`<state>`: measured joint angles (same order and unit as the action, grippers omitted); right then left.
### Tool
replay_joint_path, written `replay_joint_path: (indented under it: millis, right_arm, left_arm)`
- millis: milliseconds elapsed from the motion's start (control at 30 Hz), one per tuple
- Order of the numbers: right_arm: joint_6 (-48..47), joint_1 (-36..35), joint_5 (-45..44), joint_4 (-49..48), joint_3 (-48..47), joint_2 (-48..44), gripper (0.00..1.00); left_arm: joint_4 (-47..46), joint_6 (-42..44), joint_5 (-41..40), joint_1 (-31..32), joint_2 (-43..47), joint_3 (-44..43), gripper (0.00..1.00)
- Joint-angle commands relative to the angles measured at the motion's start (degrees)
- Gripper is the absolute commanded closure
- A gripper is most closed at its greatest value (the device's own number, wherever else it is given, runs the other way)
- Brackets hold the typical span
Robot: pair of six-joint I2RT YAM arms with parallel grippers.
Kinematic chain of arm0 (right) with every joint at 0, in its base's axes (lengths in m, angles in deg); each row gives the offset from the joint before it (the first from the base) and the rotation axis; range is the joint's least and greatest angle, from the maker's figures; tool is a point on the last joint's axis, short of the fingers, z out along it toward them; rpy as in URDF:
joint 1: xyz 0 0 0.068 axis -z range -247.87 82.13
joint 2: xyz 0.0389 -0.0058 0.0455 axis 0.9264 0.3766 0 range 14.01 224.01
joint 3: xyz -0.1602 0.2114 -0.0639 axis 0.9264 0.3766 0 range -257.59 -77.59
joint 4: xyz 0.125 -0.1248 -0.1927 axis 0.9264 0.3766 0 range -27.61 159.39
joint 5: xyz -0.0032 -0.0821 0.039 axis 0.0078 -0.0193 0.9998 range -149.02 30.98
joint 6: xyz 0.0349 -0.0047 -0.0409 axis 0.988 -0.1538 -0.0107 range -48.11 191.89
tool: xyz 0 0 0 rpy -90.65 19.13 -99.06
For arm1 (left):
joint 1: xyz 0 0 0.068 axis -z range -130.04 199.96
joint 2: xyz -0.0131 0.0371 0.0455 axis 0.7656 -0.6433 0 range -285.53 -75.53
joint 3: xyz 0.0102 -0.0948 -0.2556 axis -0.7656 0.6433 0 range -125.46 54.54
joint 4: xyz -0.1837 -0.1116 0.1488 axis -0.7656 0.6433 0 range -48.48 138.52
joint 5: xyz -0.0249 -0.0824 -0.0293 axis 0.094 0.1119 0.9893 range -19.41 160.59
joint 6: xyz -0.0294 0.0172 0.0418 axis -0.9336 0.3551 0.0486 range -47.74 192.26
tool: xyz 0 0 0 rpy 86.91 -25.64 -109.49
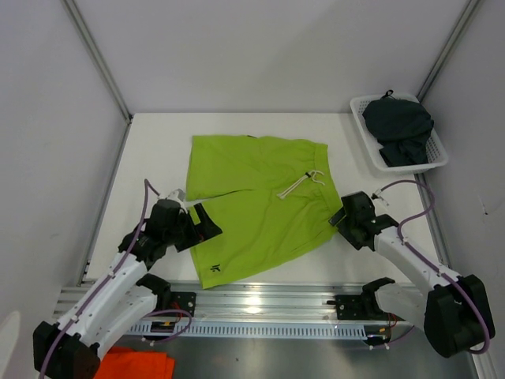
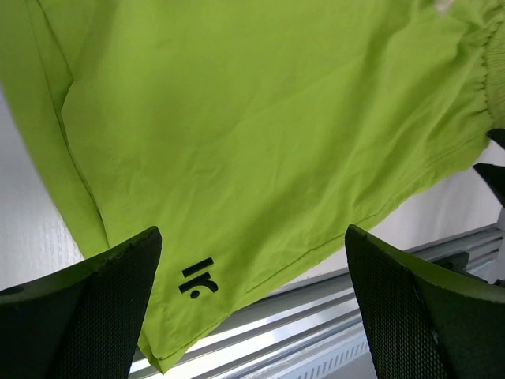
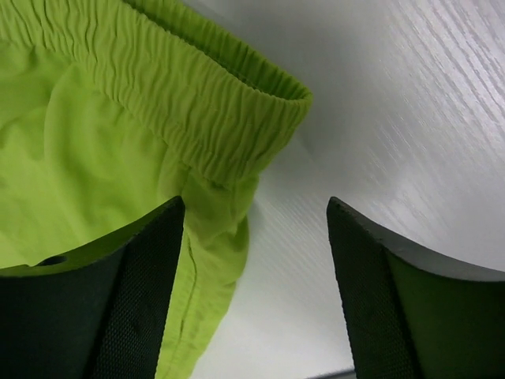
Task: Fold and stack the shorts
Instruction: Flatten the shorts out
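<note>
Now my left fingers [image 1: 203, 224] and right fingers [image 1: 341, 215] gape wide, holding nothing, at opposite edges of the lime green shorts [image 1: 256, 201] spread mid-worktop [image 1: 158, 142]. The dark shorts [image 1: 402, 126] fill the basket [image 1: 439, 155] at the far right corner.

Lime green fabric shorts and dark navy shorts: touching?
Apart. Top view: lime green shorts lie spread on the white table; dark navy shorts sit in the white plastic basket, bare table between them.
</note>
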<state>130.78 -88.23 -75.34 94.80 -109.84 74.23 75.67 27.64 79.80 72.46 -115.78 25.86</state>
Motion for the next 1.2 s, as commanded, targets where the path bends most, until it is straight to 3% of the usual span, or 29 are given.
replay_joint_path:
  millis: [0, 100, 267, 367, 500, 700, 900, 1167]
  right_arm:
    - [4.3, 0.8, -4.0, -6.3, -0.5, 3.0, 0.27]
    - [5.4, 1.6, -3.7, -9.6, -0.6, 6.8, 0.32]
    - [7.0, 2.0, -3.2, -13.0, -1.7, 13.2, 0.6]
    - [7.5, 1.4, -3.4, -14.6, -2.2, 15.6, 0.67]
    - [8.6, 0.8, -4.6, -15.7, -2.0, 15.9, 0.84]
    - [8.4, 1.4, -5.5, -15.7, -4.8, 18.6, 0.99]
    - [9.4, 1.9, -6.4, -16.7, -6.7, 22.3, 1.0]
    - [9.1, 3.3, -6.6, -18.7, -3.5, 19.8, 1.0]
  left_arm:
    - [-4.8, -1.0, 1.0, 0.4, -4.0, 2.1, 0.01]
    - [-9.7, -1.7, -1.3, 0.4, -8.2, 4.1, 0.01]
    - [-18.5, -3.3, -3.0, 0.3, -16.4, 5.3, 0.01]
    - [-21.9, -4.6, -4.5, 0.2, -22.6, 4.3, 0.02]
    - [-26.1, -5.0, -4.1, -1.1, -30.0, 1.9, 0.02]
    - [-28.9, -3.2, -3.9, -6.1, -43.5, -5.6, 0.03]
    - [-25.0, 0.8, -3.9, -8.1, -53.4, -17.3, 0.06]
    - [-18.0, 2.8, -6.5, -8.1, -39.2, -11.5, 0.04]
